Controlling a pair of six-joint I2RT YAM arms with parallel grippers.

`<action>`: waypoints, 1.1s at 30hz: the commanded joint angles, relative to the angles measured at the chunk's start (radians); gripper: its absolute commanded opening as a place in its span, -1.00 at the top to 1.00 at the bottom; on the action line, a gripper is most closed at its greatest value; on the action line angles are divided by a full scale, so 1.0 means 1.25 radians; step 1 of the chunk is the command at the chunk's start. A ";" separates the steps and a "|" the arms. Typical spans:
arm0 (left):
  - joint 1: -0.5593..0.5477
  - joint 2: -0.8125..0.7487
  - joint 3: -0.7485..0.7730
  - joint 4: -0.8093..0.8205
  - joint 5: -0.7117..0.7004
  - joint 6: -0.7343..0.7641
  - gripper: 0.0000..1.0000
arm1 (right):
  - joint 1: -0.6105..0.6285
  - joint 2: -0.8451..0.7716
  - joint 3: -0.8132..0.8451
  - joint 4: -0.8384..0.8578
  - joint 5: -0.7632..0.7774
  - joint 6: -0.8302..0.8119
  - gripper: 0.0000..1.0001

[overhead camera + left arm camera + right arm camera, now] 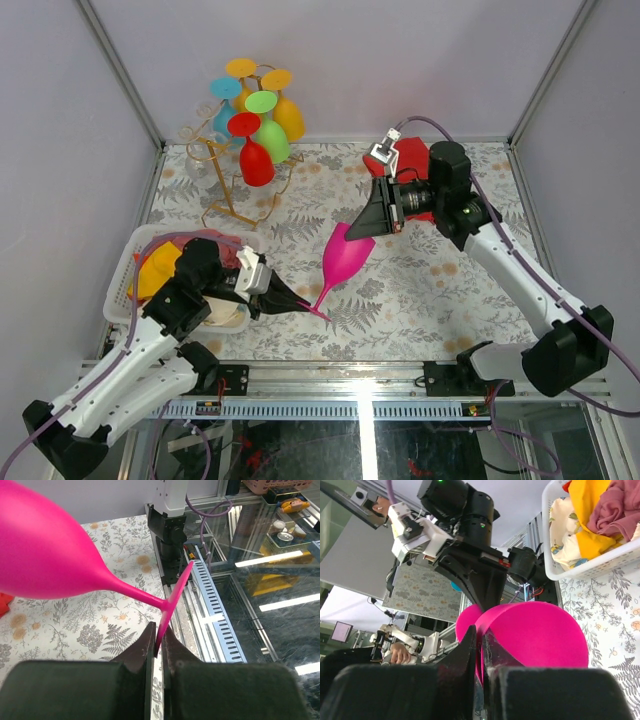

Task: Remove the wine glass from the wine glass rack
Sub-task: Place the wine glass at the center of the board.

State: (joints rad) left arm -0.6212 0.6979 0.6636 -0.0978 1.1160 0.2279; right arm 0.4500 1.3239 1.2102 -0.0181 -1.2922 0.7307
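Observation:
A pink wine glass (345,258) hangs tilted above the middle of the table, off the wine glass rack (222,192). My left gripper (300,304) is shut on the thin edge of the pink glass's foot (175,592), with the bowl (45,550) up and to the right. From the other side, my right gripper (352,232) is shut on the rim of the bowl (535,635), one finger inside and one outside. The gold wire rack stands at the back left and carries red (255,160), green (270,135), orange (287,112) and blue (224,105) glasses.
A white plastic basket (135,255) of cloths sits at the front left, under my left arm; in the right wrist view the basket (600,562) is at the upper right. A red object (410,155) lies behind my right wrist. The table's front rail (215,610) runs below the glass's foot.

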 commanded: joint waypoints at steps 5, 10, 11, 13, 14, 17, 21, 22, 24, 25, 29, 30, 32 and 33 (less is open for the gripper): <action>0.002 -0.002 0.015 0.020 -0.045 -0.002 0.86 | 0.009 -0.057 -0.002 0.079 -0.028 0.012 1.00; 0.002 -0.007 0.015 0.017 -0.053 -0.018 0.29 | 0.010 -0.066 0.013 0.018 0.016 -0.035 1.00; 0.002 -0.009 0.015 0.015 -0.056 -0.019 0.22 | 0.010 -0.066 0.025 -0.018 0.030 -0.062 1.00; 0.002 -0.015 0.015 0.013 -0.073 -0.028 0.01 | 0.010 -0.064 0.046 -0.100 0.063 -0.121 1.00; 0.002 -0.016 0.014 0.011 -0.077 -0.030 -0.03 | 0.010 -0.063 0.057 -0.141 0.081 -0.153 1.00; 0.002 -0.022 0.015 0.007 -0.095 -0.035 -0.15 | 0.012 -0.061 0.081 -0.230 0.122 -0.217 1.00; 0.002 -0.022 0.020 -0.001 -0.123 -0.048 -0.38 | 0.012 -0.065 0.091 -0.276 0.164 -0.252 1.00; 0.002 -0.022 0.021 -0.003 -0.126 -0.052 -0.54 | 0.011 -0.066 0.094 -0.287 0.178 -0.261 1.00; 0.002 -0.022 0.024 -0.010 -0.127 -0.053 -0.58 | 0.012 -0.068 0.101 -0.318 0.209 -0.286 1.00; 0.002 -0.022 0.025 -0.013 -0.129 -0.053 -0.59 | 0.012 -0.068 0.105 -0.332 0.221 -0.295 1.00; 0.002 -0.027 0.028 -0.019 -0.147 -0.058 -0.89 | 0.011 -0.066 0.113 -0.373 0.267 -0.325 1.00; 0.002 -0.030 0.029 -0.019 -0.154 -0.061 -0.99 | 0.012 -0.066 0.113 -0.379 0.284 -0.331 1.00; 0.002 -0.034 0.031 -0.022 -0.166 -0.064 -0.99 | 0.012 -0.066 0.115 -0.389 0.311 -0.340 1.00; 0.003 -0.036 0.030 -0.022 -0.174 -0.066 -1.00 | 0.011 -0.066 0.116 -0.395 0.329 -0.345 1.00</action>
State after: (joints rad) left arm -0.6201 0.6735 0.6682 -0.1310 0.9455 0.1619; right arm 0.4568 1.2667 1.3033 -0.4725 -0.9684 0.3519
